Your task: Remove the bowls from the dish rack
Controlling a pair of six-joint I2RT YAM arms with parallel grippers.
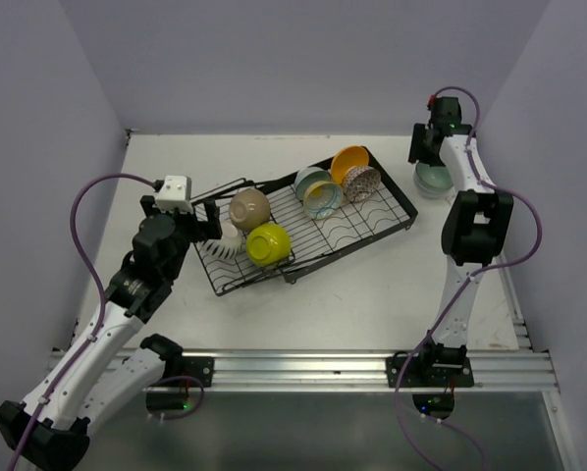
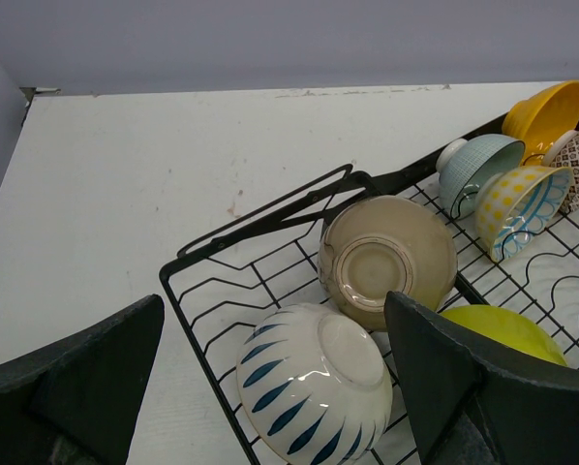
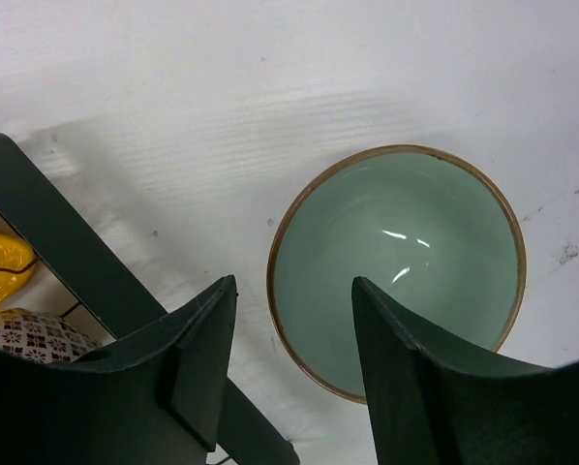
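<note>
The black dish rack [image 1: 372,218] lies slanted mid-table. At its left end are an upside-down white bowl with blue petals [image 2: 314,387], a beige bowl [image 2: 386,257] and a lime-yellow bowl [image 1: 269,244]. At its right end are a teal ribbed bowl [image 2: 478,170], a yellow-patterned bowl [image 2: 522,208], an orange bowl [image 1: 349,160] and a brown-patterned bowl [image 1: 360,183]. My left gripper [image 2: 275,310] is open, held well above the table by the rack's left end. My right gripper [image 3: 294,286] is open, over the left rim of a pale green bowl [image 3: 396,262], which sits upright on the table right of the rack.
Purple walls enclose the white table [image 1: 303,314] on three sides. The rack's dark corner [image 3: 47,223] lies just left of my right gripper. A metal rail [image 1: 372,368] runs along the near edge.
</note>
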